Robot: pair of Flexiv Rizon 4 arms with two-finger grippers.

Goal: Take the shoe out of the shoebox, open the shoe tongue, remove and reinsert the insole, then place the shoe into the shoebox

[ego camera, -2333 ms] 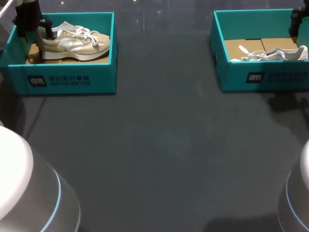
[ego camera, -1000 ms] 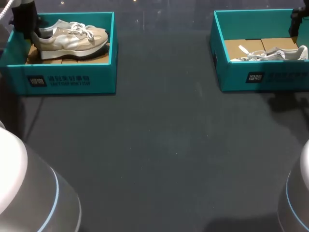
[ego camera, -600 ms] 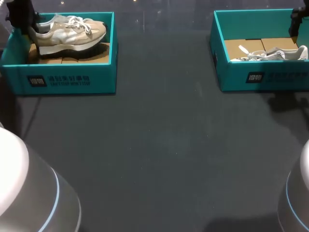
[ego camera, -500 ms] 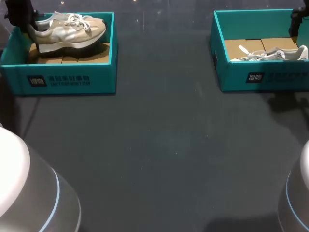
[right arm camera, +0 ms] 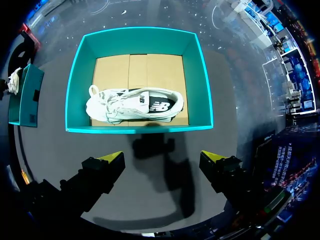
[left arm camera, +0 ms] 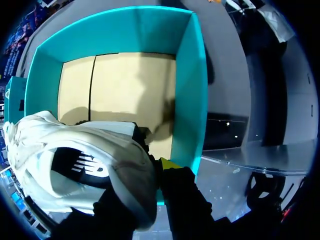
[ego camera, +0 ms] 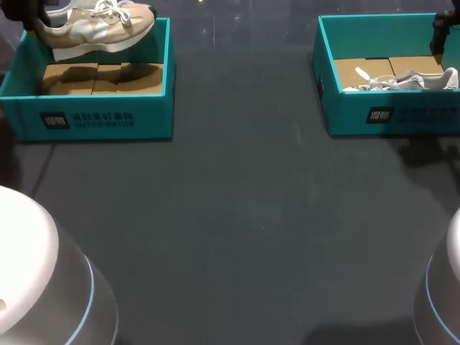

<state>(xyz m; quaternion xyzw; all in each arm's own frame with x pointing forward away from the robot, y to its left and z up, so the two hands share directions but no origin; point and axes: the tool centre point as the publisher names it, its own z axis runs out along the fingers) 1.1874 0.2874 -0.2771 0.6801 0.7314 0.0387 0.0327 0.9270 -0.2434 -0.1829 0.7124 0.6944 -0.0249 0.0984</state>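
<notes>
A beige and white shoe (ego camera: pixel 93 25) hangs above the left teal shoebox (ego camera: pixel 100 118), clear of its cardboard floor (left arm camera: pixel 125 90). My left gripper (ego camera: pixel 25 14) is shut on the shoe's heel. In the left wrist view the heel collar (left arm camera: pixel 125 170) sits between the fingers, with one yellow tip (left arm camera: pixel 170 164) showing and the other hidden behind the shoe. A second white shoe (right arm camera: pixel 132 106) stands upright in the right teal shoebox (right arm camera: pixel 75 90). My right gripper (right arm camera: pixel 161 157) hovers open above the table just in front of that box, holding nothing.
The dark table (ego camera: pixel 244 215) stretches between the two boxes. The right shoebox (ego camera: pixel 392 115) stands at the far right, with my right arm (ego camera: pixel 442 32) over its back corner. Both arms' bases fill the near corners.
My left gripper has lifted the shoe up out of the left box, so its sole no longer rests on the cardboard. The right arm has not moved.
</notes>
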